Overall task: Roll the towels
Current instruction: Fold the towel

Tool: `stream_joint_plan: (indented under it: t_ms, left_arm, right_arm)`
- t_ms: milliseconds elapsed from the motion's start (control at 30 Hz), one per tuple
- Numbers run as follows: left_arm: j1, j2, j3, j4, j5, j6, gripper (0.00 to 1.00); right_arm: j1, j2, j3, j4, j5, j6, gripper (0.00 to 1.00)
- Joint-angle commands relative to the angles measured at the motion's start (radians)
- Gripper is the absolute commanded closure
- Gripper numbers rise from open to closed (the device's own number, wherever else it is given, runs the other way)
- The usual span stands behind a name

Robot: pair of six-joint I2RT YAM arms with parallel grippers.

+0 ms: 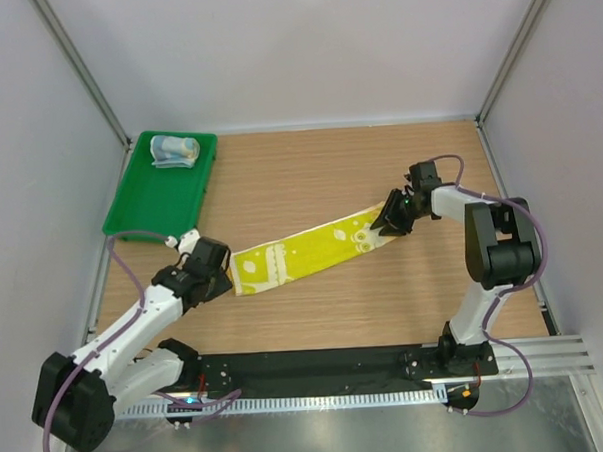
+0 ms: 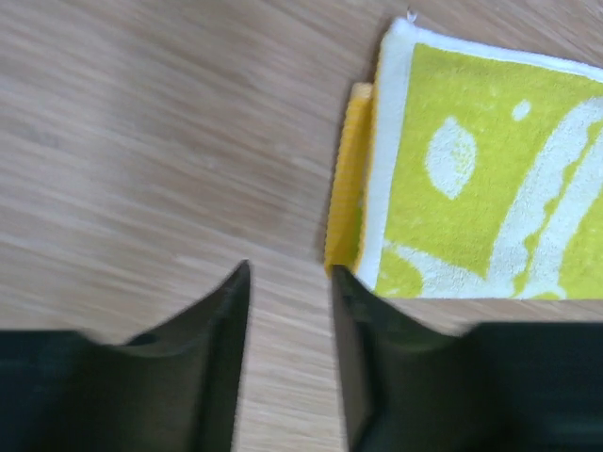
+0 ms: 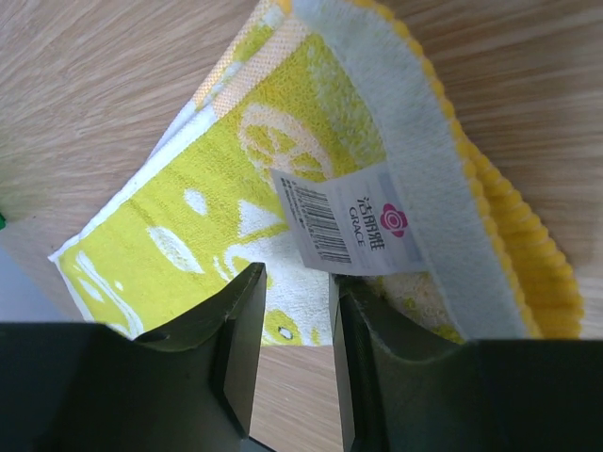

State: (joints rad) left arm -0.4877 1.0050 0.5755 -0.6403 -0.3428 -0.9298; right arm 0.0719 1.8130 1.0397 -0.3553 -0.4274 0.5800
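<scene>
Yellow towel (image 1: 308, 251) lies stretched on the bench (image 1: 385, 302), long axis slanting from near left to far right. Our left hand (image 2: 289, 271) at its near end and right hand (image 3: 297, 273) at the far end both stand spread, empty.

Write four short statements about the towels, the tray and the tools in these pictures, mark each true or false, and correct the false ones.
1. The yellow-green towel lies as a long strip running from the left tool to the right tool. True.
2. That towel sits in the green tray. False: it lies on the table; the tray holds the rolled light blue towel.
3. The left tool clamps the towel. False: its jaws stand apart on nothing, beside the towel's end.
4. A barcode label shows near the right tool. True.
</scene>
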Motion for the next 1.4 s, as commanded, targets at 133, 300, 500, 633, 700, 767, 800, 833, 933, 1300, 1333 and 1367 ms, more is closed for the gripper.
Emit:
stream_joint_plan:
  t_ms: [133,300,500,633,700,767,800,833,933,1300,1333,1367]
  left_arm:
    - [-0.068,-0.210,-0.031,-0.088,0.062,-0.078,0.30]
    - [-0.066,-0.174,-0.011,-0.013,0.033,-0.041,0.21]
    - [-0.066,0.087,0.095,0.148,0.122,0.000,0.42]
    - [-0.071,0.167,0.171,0.224,0.182,0.017,0.73]
    - [-0.071,0.222,0.199,0.257,0.194,0.020,0.74]
    - [-0.072,0.270,0.211,0.260,0.221,0.022,0.78]
    - [-0.072,0.308,0.204,0.261,0.228,0.019,0.80]
    - [-0.075,0.319,0.192,0.266,0.235,0.007,0.82]
    - [-0.086,0.327,0.123,0.309,0.251,-0.021,0.83]
    - [-0.092,0.299,-0.081,0.366,0.235,-0.047,0.83]
    - [-0.092,0.303,-0.085,0.373,0.234,-0.047,0.83]
    - [-0.092,0.314,-0.083,0.375,0.232,-0.047,0.83]
  right_arm:
    - [0.028,-0.139,0.025,-0.080,0.111,-0.011,0.58]
    - [0.071,-0.179,0.046,-0.096,0.108,-0.005,0.58]
    - [0.075,-0.169,-0.016,0.001,-0.028,0.023,0.85]
    - [0.075,-0.117,-0.066,0.082,-0.093,0.052,0.99]
    - [0.068,-0.097,-0.084,0.079,-0.076,0.054,0.99]
    - [0.055,-0.078,-0.099,0.084,-0.060,0.060,0.99]
    - [0.040,-0.075,-0.115,0.087,-0.056,0.061,0.99]
    - [0.031,-0.070,-0.121,0.081,-0.042,0.060,0.99]
    - [-0.001,-0.061,-0.141,0.064,-0.014,0.054,0.99]
    - [-0.113,-0.061,-0.176,0.039,-0.050,0.037,0.99]
    - [-0.113,-0.063,-0.178,0.036,-0.050,0.035,0.99]
    - [-0.116,-0.067,-0.172,0.032,-0.048,0.034,0.99]
